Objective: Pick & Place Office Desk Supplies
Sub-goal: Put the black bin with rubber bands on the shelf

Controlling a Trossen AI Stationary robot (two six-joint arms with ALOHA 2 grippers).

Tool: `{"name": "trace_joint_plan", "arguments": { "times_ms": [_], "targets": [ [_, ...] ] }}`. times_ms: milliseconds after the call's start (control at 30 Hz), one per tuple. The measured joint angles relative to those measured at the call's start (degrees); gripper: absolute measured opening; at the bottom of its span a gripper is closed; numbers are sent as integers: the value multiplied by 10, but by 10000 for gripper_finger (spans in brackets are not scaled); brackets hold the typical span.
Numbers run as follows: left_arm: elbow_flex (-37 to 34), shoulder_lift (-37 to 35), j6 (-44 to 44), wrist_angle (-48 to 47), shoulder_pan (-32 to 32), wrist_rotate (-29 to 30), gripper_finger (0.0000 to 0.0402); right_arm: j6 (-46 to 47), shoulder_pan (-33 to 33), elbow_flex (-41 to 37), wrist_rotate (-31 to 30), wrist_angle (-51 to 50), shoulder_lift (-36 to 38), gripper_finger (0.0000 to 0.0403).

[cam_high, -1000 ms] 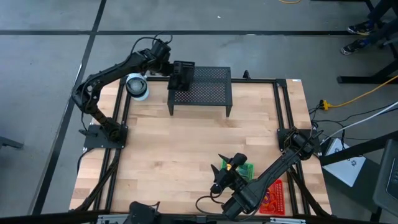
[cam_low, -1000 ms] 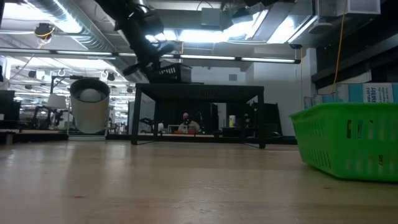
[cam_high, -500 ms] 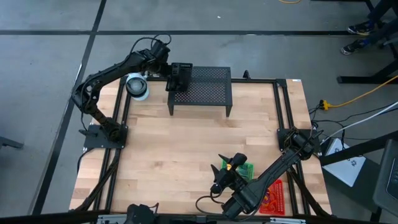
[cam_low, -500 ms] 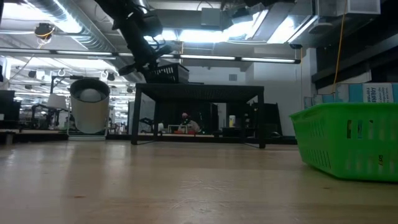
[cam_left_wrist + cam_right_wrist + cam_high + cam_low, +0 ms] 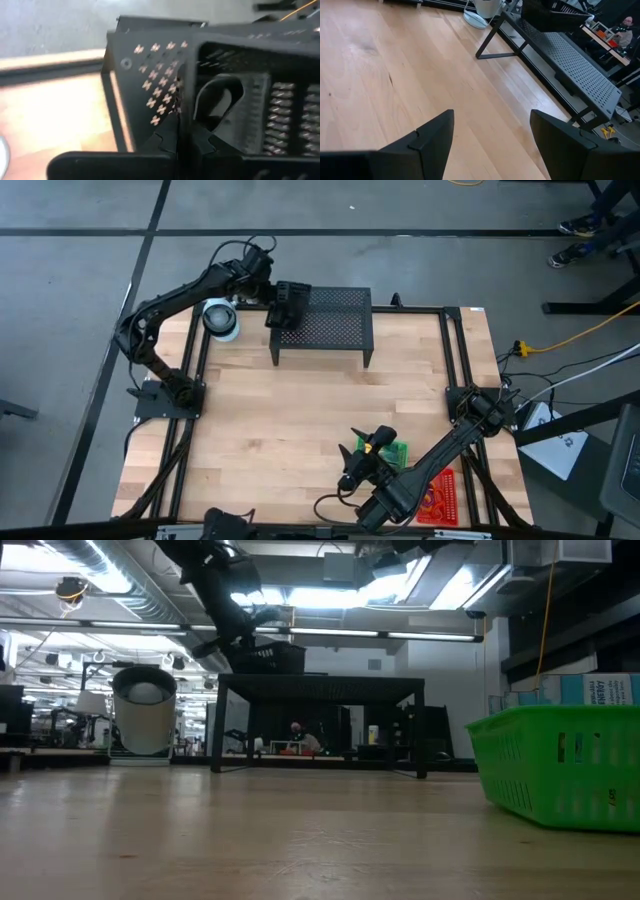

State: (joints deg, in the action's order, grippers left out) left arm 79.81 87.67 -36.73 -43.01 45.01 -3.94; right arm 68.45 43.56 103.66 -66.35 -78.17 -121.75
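A: Biggest first. Wooden table [image 5: 320,405], arms mounted at either side. At its far edge, the black mesh stand [image 5: 325,320] on legs, with the whitish roll [image 5: 221,319] just beside its left end.

B: Task items?

A: A black tray [image 5: 289,302] at the stand's left end, tilted. In the low view it sits at the stand's top left corner [image 5: 262,657]; whether it rests on the mesh or hangs just clear, I cannot tell. A green tray [image 5: 392,454] near the table's front edge, and a red tray [image 5: 441,498] just beyond it at the front right corner. The low view shows the green one as a slotted basket [image 5: 560,765] on the table.

B: Left gripper?

A: Left gripper [image 5: 182,142] is at the black tray, fingers pressed together and pinching the tray's mesh wall between them; the wrist view shows the wall [image 5: 220,85] right up close.

B: Right gripper?

A: Right gripper [image 5: 490,135] is well up over bare wood near the front of the table, beside the green tray, fingers spread wide, nothing between them.
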Motion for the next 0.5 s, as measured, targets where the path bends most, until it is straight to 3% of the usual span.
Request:
{"name": "trace_joint_plan", "arguments": {
  "times_ms": [333,500],
  "targets": [
    [0,-40,-14,6,0,-3,83,0,-1,0,0,1,0,263],
    [0,-31,-13,4,-4,-16,84,0,-3,0,0,4,0,263]
  ]
}}
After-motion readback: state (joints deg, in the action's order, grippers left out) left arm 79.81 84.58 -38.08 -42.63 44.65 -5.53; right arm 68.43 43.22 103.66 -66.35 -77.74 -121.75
